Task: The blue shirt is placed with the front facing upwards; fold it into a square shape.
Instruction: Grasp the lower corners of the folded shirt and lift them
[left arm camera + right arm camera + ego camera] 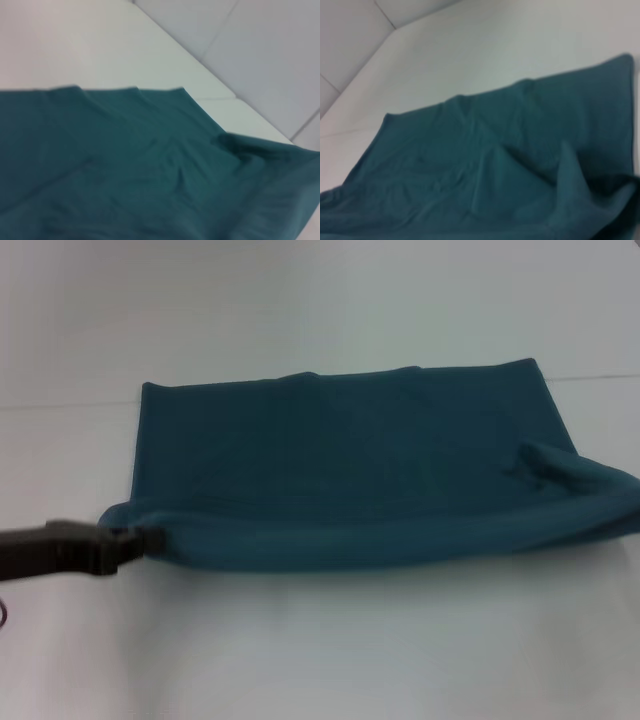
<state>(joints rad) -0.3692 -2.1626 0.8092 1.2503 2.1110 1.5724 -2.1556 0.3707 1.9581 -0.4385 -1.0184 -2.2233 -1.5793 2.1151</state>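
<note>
The blue shirt point(345, 465) lies on the white table as a wide band, plain side up, with no lettering showing. Its near edge is a thick rolled fold that runs from left to right. My left gripper point(145, 539) comes in low from the left and is shut on the near left corner of that fold. The near right corner point(610, 502) is bunched and raised at the picture's right border; my right gripper is out of view there. The left wrist view shows rumpled teal cloth point(130, 165), as does the right wrist view point(485, 175), with no fingers.
The white table point(320, 650) stretches bare in front of the shirt and behind it. The table's right edge point(210, 70) and the grey floor beyond it show in the left wrist view.
</note>
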